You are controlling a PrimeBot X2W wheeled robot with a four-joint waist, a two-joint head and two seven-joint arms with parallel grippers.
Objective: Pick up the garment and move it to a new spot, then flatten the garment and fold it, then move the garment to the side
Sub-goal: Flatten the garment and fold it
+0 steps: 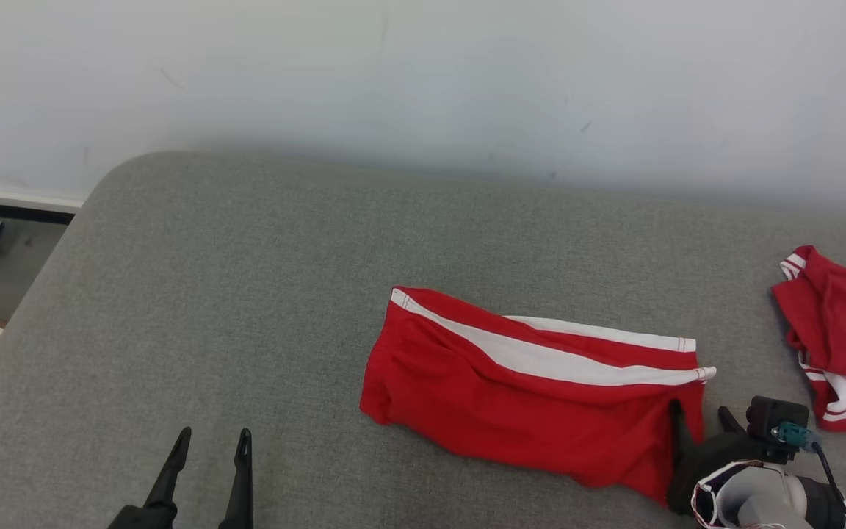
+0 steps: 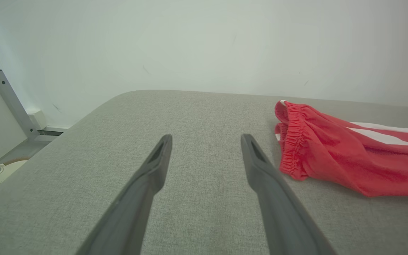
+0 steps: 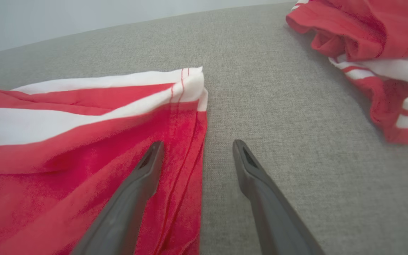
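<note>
Item 1: garment (image 1: 533, 389), red shorts with white side stripes, lying folded and rumpled right of centre on the grey fabric worktop (image 1: 247, 294); elastic waistband to the left, leg hems to the right.
Item 2: right tool (image 1: 700, 408), fingers spread wide and empty, at the garment's hem end; one finger over the red cloth, the other over bare worktop. Contact with the cloth cannot be told.
Item 3: left tool (image 1: 214, 435), spread wide and empty, over bare worktop, well apart from the garment.
Item 4: second red-and-white garment (image 1: 841, 338), bunched at the right edge.
</note>
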